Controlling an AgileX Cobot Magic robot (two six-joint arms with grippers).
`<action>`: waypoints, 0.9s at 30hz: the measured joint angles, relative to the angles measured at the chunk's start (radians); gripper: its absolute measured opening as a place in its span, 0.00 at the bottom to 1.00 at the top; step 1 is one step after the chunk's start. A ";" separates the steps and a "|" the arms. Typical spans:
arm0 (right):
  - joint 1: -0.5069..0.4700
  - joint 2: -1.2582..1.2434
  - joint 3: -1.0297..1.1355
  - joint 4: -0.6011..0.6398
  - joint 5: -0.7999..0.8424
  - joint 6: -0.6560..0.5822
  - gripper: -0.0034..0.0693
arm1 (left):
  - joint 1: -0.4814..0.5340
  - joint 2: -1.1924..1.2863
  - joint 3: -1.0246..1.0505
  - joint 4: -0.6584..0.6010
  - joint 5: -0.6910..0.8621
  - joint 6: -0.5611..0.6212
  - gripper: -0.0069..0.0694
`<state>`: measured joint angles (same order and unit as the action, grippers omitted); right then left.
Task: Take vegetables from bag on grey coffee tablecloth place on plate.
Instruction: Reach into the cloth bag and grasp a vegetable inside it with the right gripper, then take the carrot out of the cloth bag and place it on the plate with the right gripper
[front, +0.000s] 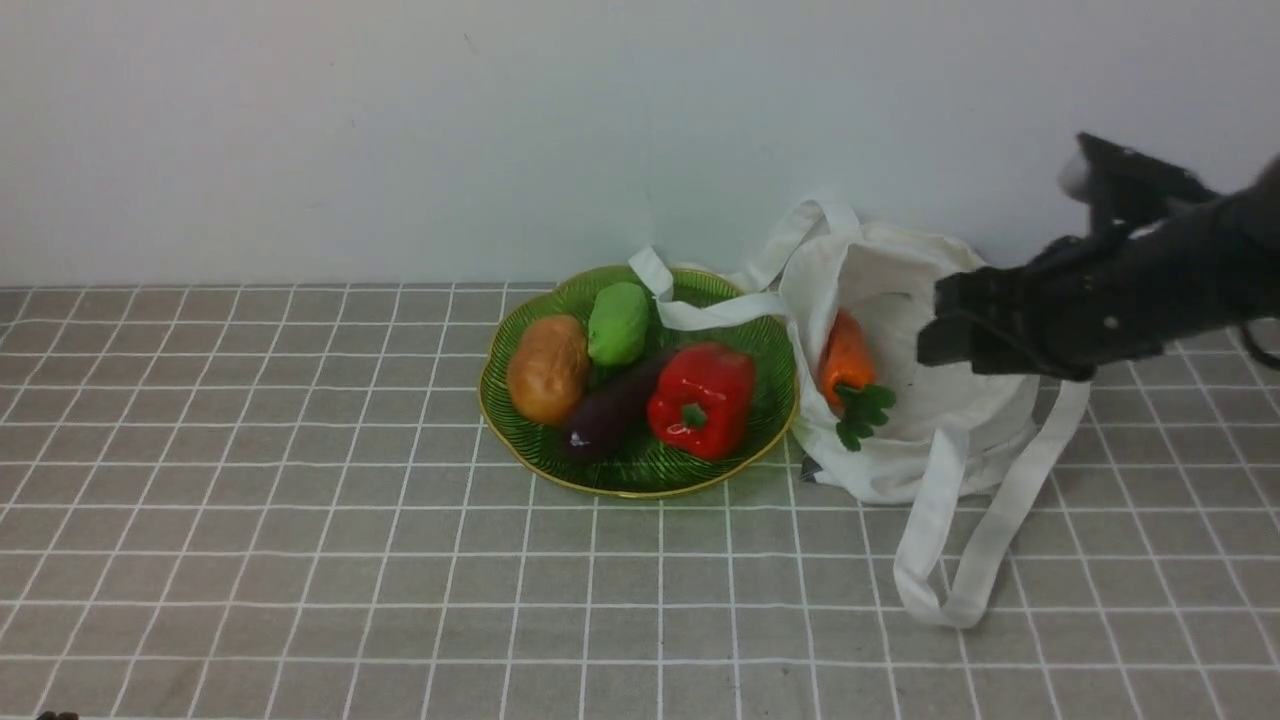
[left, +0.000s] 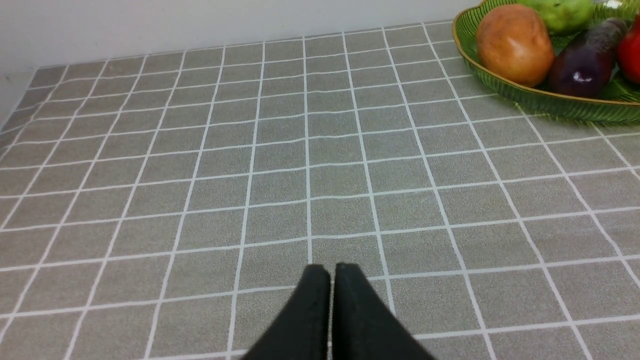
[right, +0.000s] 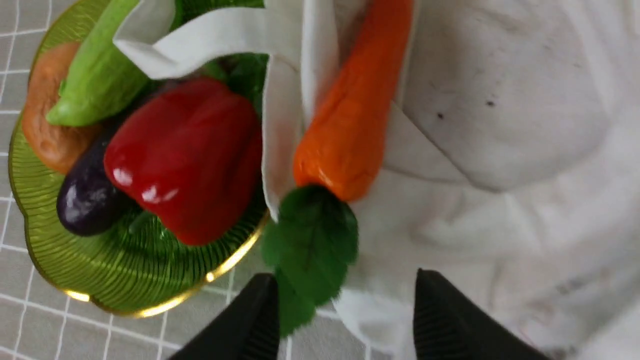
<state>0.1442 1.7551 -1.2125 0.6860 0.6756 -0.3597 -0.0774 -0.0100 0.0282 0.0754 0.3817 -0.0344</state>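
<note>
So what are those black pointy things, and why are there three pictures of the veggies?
They are a robot's claws. The robot has two arms, and each wears a small camera; a third camera looks forward from between them.

In the front picture you see a checked tablecloth with a green plate holding a red pepper, an eggplant, a potato and a green vegetable. Beside it lies a white bag with a carrot poking out.

The left claw is shut and holds nothing, over bare cloth. The right claw is open, close to the carrot's green leaves, holding nothing yet.
</note>
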 joint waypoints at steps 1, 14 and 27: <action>0.007 0.057 -0.051 0.014 0.012 -0.011 0.60 | 0.000 0.000 0.000 0.000 0.000 0.000 0.08; 0.011 0.364 -0.266 0.068 0.044 -0.016 0.71 | 0.000 0.000 0.000 0.000 0.000 0.000 0.08; -0.004 0.335 -0.268 0.034 0.154 -0.024 0.55 | 0.000 0.000 0.000 0.000 0.000 0.000 0.08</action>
<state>0.1401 2.0902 -1.4805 0.7201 0.8295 -0.3836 -0.0774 -0.0100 0.0282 0.0754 0.3817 -0.0344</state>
